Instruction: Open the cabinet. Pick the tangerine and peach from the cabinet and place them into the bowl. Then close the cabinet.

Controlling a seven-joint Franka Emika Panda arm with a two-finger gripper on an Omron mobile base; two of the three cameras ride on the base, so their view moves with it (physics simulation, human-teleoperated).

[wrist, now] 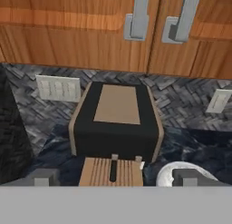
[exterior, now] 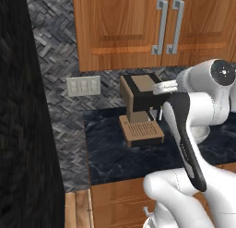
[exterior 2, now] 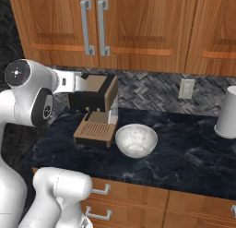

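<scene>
The cabinet [exterior: 120, 28] [exterior 2: 138, 24] [wrist: 68, 41] hangs above the counter with both orange-brown doors shut. Its two silver bar handles [exterior: 161, 26] [exterior 2: 86, 26] [wrist: 138, 19] stand side by side at the doors' meeting edge. The tangerine and peach are hidden behind the doors. The speckled whitish bowl [exterior 2: 136, 140] [wrist: 170, 175] sits empty on the dark counter, right of the brown coffee machine [exterior: 140, 109] [exterior 2: 97, 109] [wrist: 115, 114]. My gripper [wrist: 116, 177] is open, holds nothing, and hovers in front of and above the coffee machine, well below the handles.
A white cylinder [exterior 2: 228, 112] stands at the counter's far right. Wall outlets [exterior: 83, 86] [exterior 2: 186, 88] sit on the herringbone backsplash. A tall black surface [exterior: 23, 107] bounds the left side. Wooden drawers [exterior 2: 138, 199] run under the black marble counter [exterior 2: 184, 153].
</scene>
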